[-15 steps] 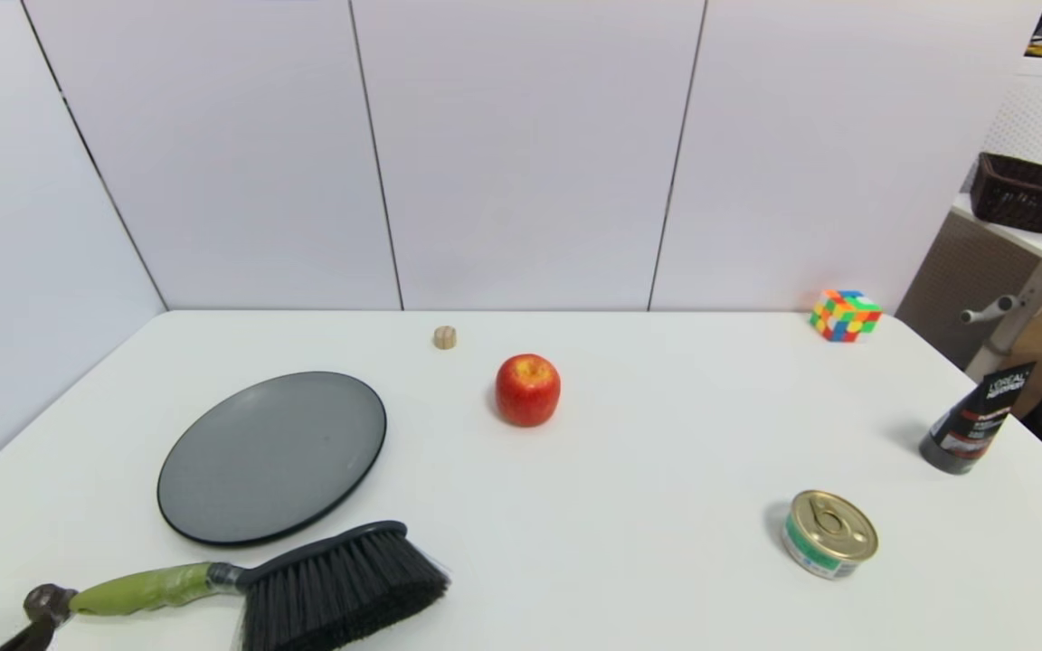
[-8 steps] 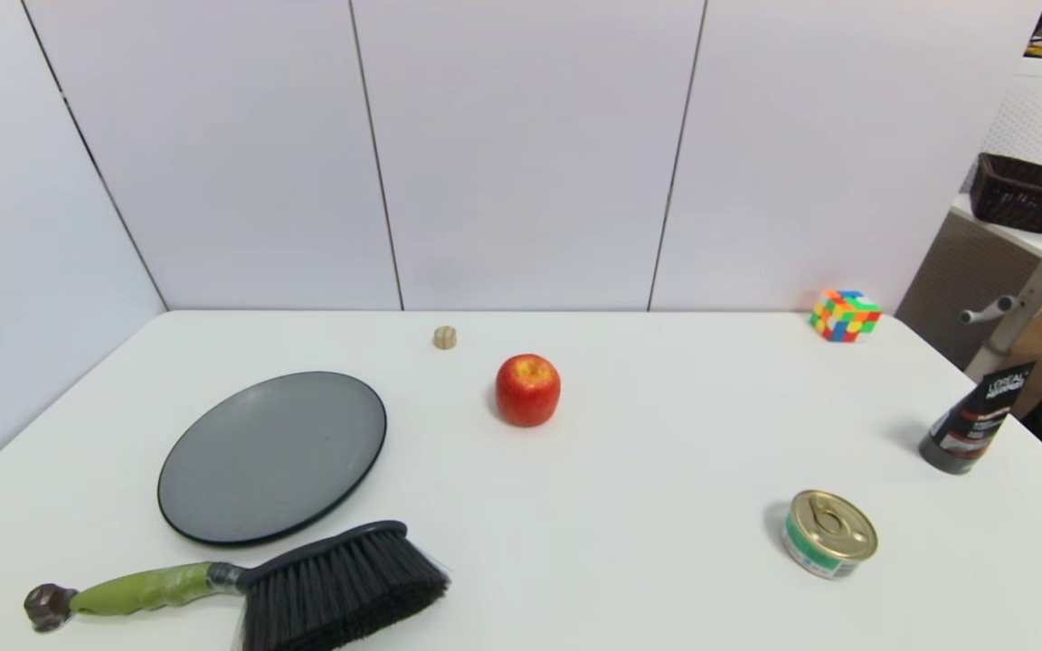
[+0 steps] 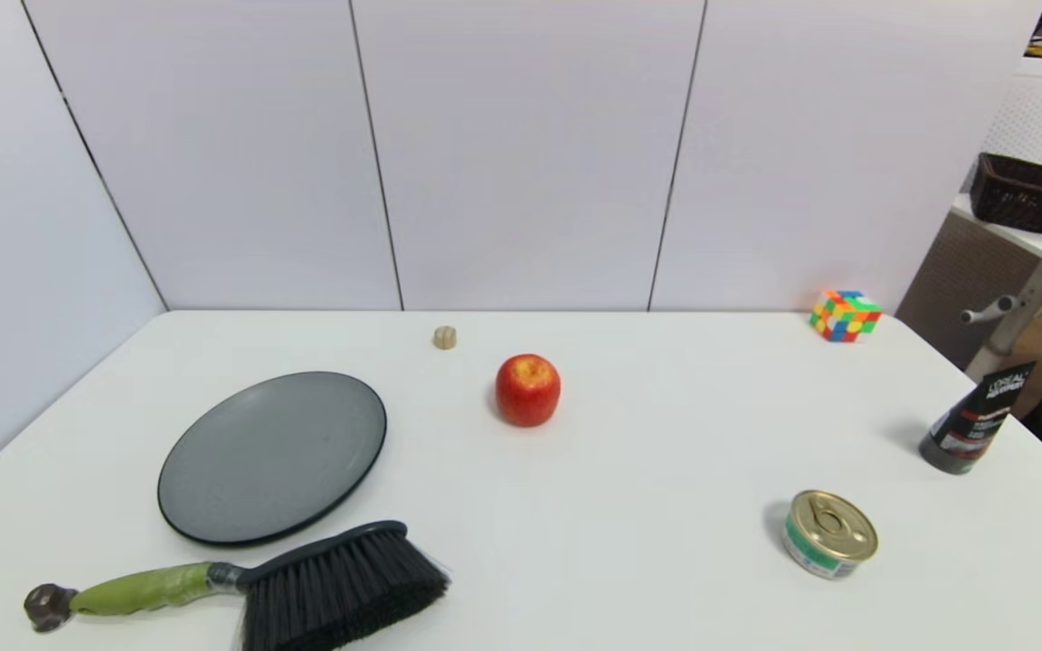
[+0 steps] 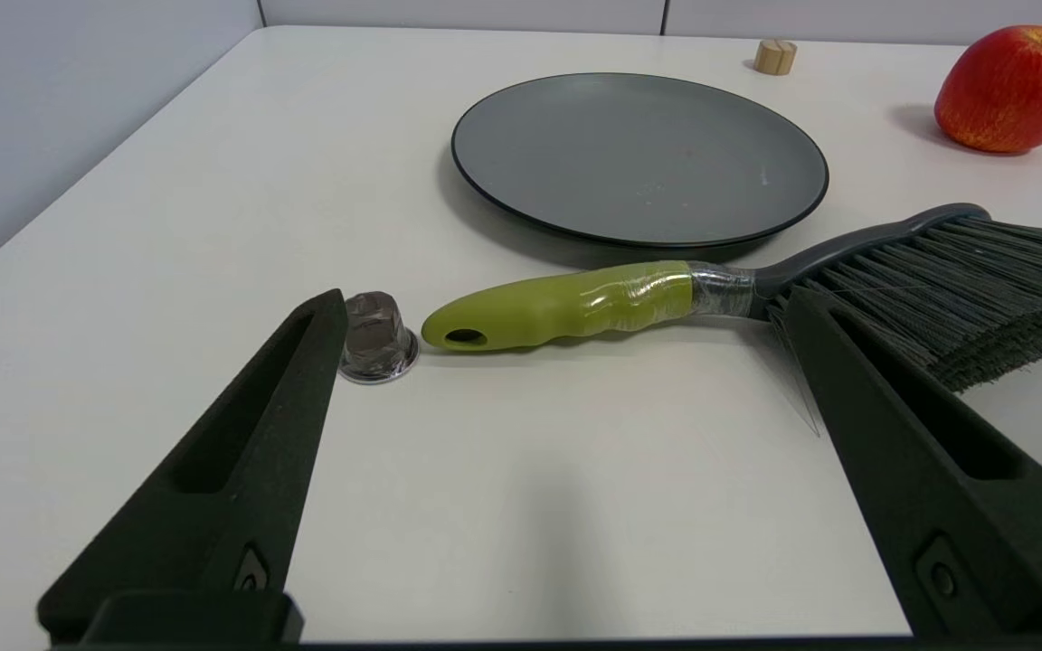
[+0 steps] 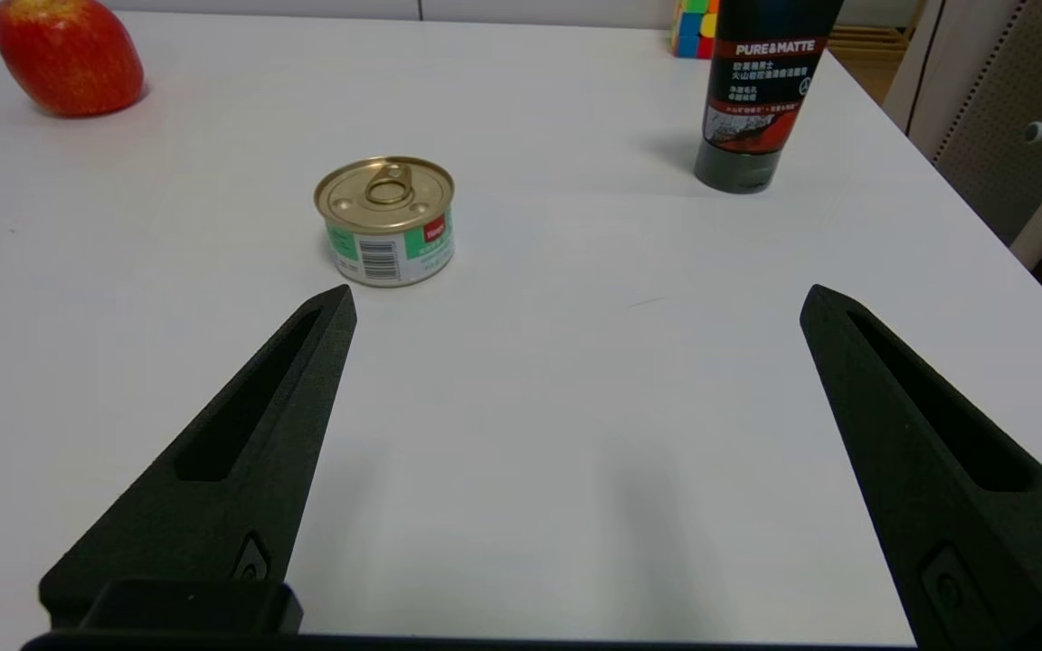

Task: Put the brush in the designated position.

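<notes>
The hand dust brush (image 3: 250, 583) with its curved olive-green handle, dark grey head and long black bristles lay flat on the white table (image 3: 648, 470) at the near left, handle pointing left and bristles fanned toward the near edge, free of any grip. Just beyond it sat the round dark grey plate (image 3: 272, 457), its near rim close to the brush head but, as far as the head view showed, not touching. A small brown metallic capsule (image 3: 48, 606) rested right beside the tip of the handle. The left gripper (image 4: 566, 307) hung low over the near left of the table, short of the brush, its 2 black fingers (image 4: 241, 452) spread wide and holding nothing; in its wrist view the handle lay across the gap between them. The right gripper (image 5: 575, 303) sat over the near right of the table, jaws equally wide apart and empty, with the small gold-lidded tin can (image 5: 385, 221) ahead of it. Farther right stood a black tube (image 3: 973, 420) on its cap. A red apple (image 3: 528, 389) stood near the table's middle, a small beige wooden piece (image 3: 445, 337) just behind it to the left, and a multicoloured puzzle cube (image 3: 844, 315) at the far right corner.
</notes>
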`<act>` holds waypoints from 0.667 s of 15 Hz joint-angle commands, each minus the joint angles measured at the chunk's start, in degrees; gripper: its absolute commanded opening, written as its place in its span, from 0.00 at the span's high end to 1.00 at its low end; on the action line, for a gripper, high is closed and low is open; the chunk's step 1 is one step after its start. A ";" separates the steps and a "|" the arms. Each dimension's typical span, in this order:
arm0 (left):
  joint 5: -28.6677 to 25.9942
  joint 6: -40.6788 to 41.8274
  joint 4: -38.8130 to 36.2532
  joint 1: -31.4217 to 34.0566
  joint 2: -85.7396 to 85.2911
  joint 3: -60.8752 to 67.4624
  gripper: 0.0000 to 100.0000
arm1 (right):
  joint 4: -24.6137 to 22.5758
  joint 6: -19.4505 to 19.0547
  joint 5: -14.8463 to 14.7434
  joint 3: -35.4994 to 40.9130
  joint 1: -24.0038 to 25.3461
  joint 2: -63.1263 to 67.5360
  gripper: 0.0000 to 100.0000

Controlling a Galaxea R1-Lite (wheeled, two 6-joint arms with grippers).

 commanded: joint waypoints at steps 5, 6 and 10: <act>-0.02 -0.08 -0.04 0.00 -0.09 0.07 0.00 | 0.00 -0.03 -0.02 0.09 0.01 0.07 0.00; -0.02 -0.08 -0.04 0.00 -0.09 0.07 0.00 | 0.00 -0.29 0.16 0.09 0.01 0.07 0.00; -0.02 -0.08 -0.04 0.00 -0.09 0.07 0.00 | 0.00 0.15 -0.46 0.09 0.01 0.07 0.00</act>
